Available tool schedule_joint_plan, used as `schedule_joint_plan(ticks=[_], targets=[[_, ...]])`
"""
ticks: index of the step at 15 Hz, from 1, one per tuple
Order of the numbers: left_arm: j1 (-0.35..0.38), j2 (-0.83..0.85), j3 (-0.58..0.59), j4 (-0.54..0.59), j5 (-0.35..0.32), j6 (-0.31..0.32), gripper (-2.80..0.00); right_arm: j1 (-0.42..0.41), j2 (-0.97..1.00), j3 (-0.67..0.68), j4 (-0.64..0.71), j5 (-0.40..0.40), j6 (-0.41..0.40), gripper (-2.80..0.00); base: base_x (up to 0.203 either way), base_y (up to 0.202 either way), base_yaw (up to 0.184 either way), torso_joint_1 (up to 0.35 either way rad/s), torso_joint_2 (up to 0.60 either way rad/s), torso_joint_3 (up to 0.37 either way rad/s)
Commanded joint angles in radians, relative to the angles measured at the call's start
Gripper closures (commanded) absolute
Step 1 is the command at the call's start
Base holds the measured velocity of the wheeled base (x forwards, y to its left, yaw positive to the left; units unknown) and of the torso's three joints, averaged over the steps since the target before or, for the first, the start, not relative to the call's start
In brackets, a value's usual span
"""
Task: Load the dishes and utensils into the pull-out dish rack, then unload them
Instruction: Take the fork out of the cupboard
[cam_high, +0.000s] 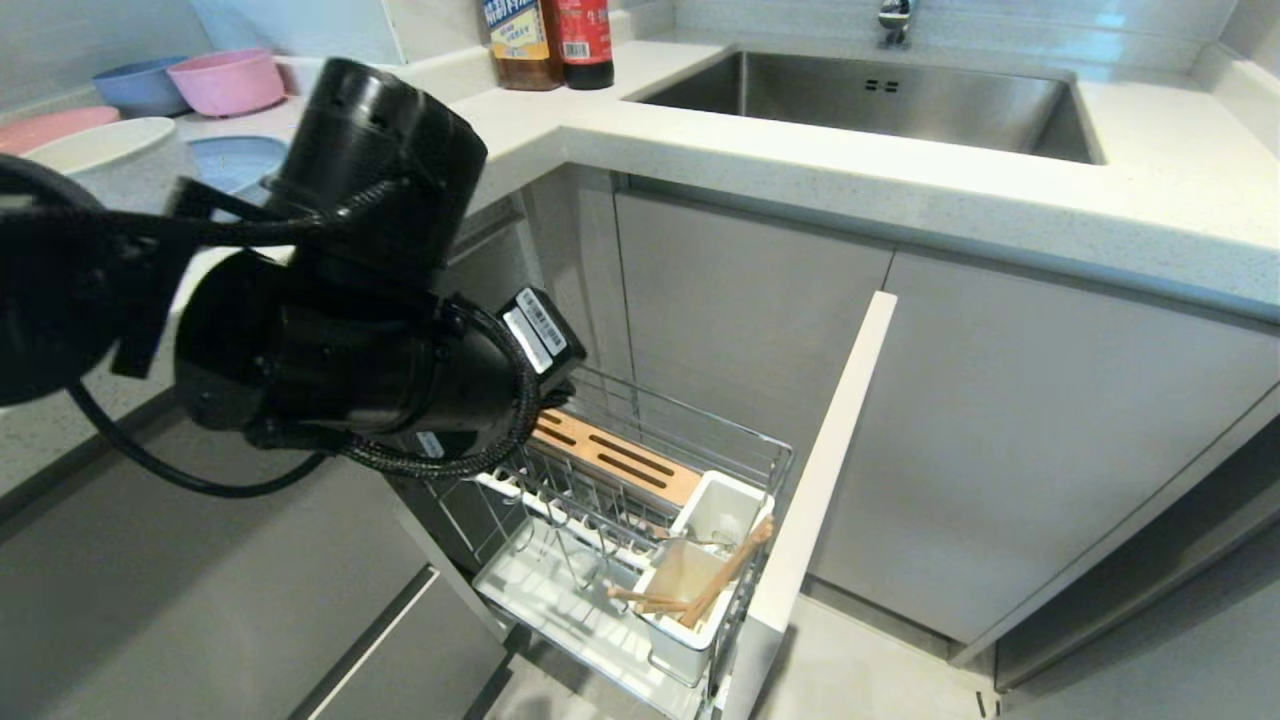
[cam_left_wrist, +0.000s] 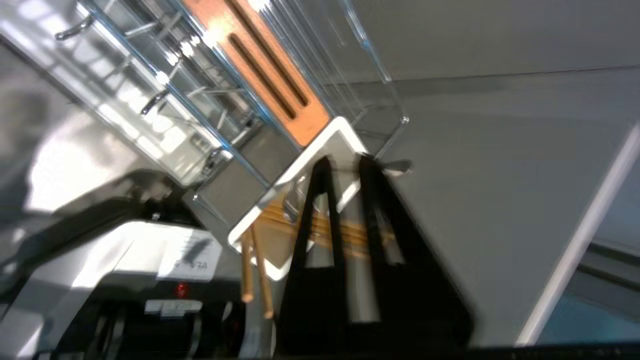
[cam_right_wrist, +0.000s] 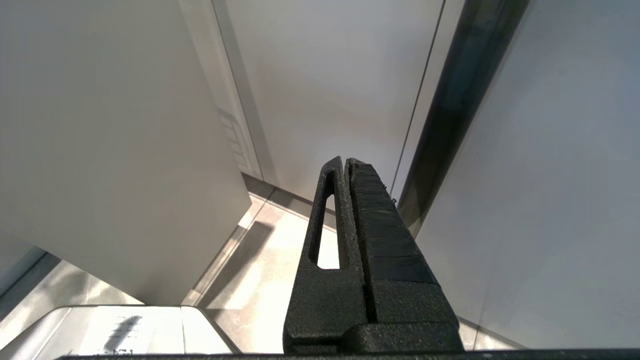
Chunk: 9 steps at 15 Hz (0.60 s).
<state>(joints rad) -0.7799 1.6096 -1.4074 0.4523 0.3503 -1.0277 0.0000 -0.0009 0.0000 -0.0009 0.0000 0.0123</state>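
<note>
Pale speckled surface (cam_high: 800, 160) wraps a steel sink (cam_high: 870, 100), and below it the pull-out dish rack (cam_high: 640, 520) stands drawn out, its chopsticks (cam_high: 725, 575) leaning in the white utensil holder (cam_high: 700, 590), probably for reach. The left wrist view shows the left hand (cam_left_wrist: 342, 167) hovering above that holder, fingers slightly parted, grasping nothing. By the cabinets the right hand (cam_right_wrist: 345, 162) hangs clenched, empty.

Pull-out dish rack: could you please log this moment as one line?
pull-out dish rack: open | chopsticks: in utensil holder | left gripper: near holder | right gripper: parked, shut
</note>
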Motion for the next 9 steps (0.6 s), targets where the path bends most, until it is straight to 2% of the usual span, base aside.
schedule_joint_plan(ticks=[1, 3, 5, 9], targets=[[0.002, 0.054, 0.001, 0.011, -0.001, -0.034, -2.80, 0.000, 0.001, 0.001, -0.001, 0.000, 0.000, 0.00, 0.000, 0.000, 0.000, 0.000, 0.00, 0.000], [0.002, 0.072, 0.007, 0.014, -0.054, -0.104, -2.80, 0.000, 0.001, 0.000, 0.000, 0.000, 0.000, 0.00, 0.000, 0.000, 0.000, 0.000, 0.00, 0.000], [0.002, 0.079, 0.022, 0.014, -0.087, -0.112, -2.80, 0.000, 0.001, 0.002, -0.001, 0.000, 0.000, 0.00, 0.000, 0.000, 0.000, 0.000, 0.00, 0.000], [0.018, 0.142, 0.046, 0.007, -0.228, -0.111, -2.80, 0.000, 0.001, 0.002, 0.000, 0.000, 0.000, 0.00, 0.000, 0.000, 0.000, 0.000, 0.00, 0.000]])
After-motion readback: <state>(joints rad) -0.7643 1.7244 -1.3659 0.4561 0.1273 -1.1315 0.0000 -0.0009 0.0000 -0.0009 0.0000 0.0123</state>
